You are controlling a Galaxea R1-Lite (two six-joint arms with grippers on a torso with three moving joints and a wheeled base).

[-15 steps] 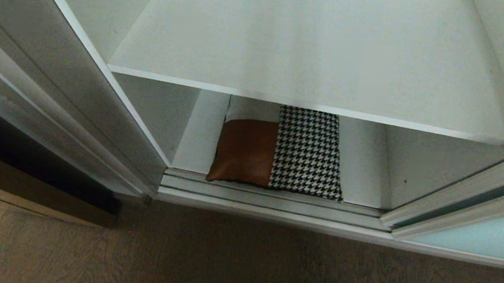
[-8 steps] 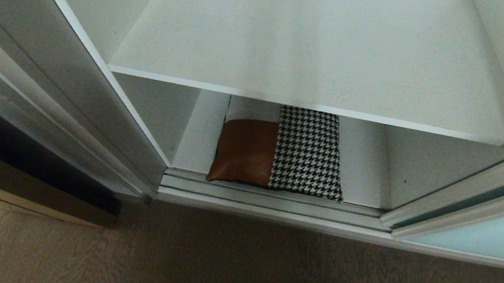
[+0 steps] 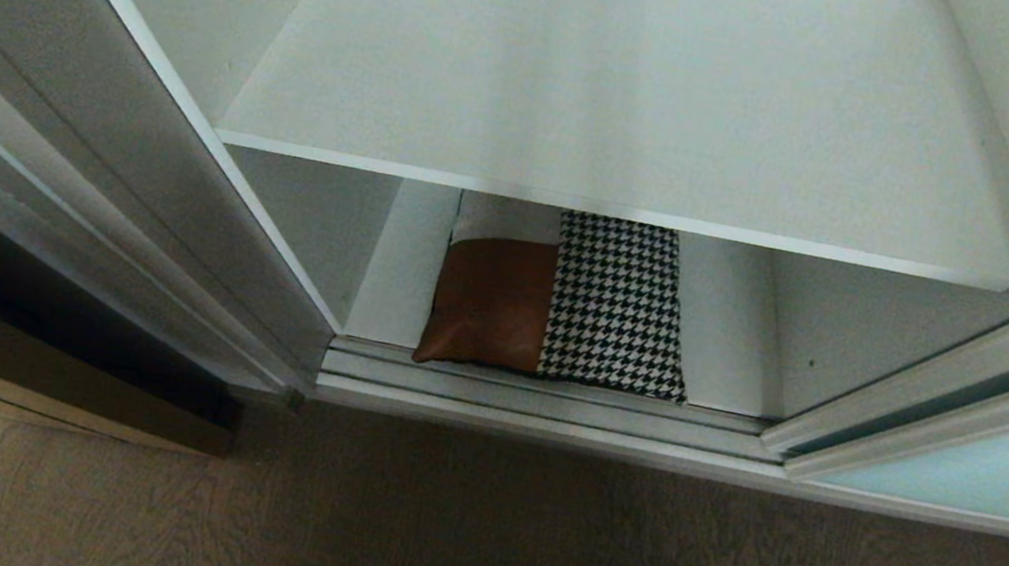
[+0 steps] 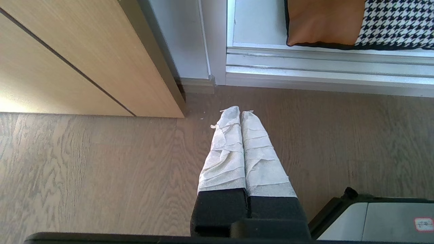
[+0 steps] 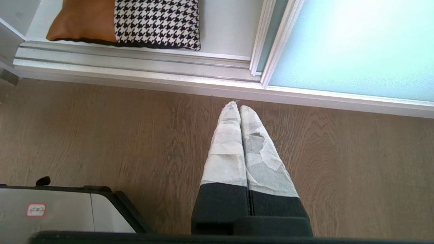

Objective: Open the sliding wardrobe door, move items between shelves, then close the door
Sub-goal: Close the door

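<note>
The sliding wardrobe door (image 3: 991,471), a frosted pale blue-green panel in a thin silver frame, stands pushed aside at the right of the open compartment, its lower corner resting in the silver floor track (image 3: 546,406). Using that track as the landmark: just behind it, on the white bottom board of the wardrobe, lies a flat cushion-like item (image 3: 563,297), rust-orange on its left part and black-and-white houndstooth on its right, with its front edge touching the track's inner rail. Above the item a plain white shelf (image 3: 617,210) spans the compartment, its thin front edge overhanging the item's rear part. In front of the track runs the brown wood-grain floor (image 3: 464,540). To the left of the track's end, beyond the grey wardrobe side post (image 3: 133,133), stands a tan wooden panel (image 4: 67,57). The left hand (image 4: 241,112) hangs over the floor a little in front of the track's left end, its white-wrapped fingers pressed together and holding nothing. The right hand (image 5: 239,106) hangs over the floor near the track, in front of the door's frame edge, fingers likewise closed and empty. Neither hand shows in the head view.
</note>
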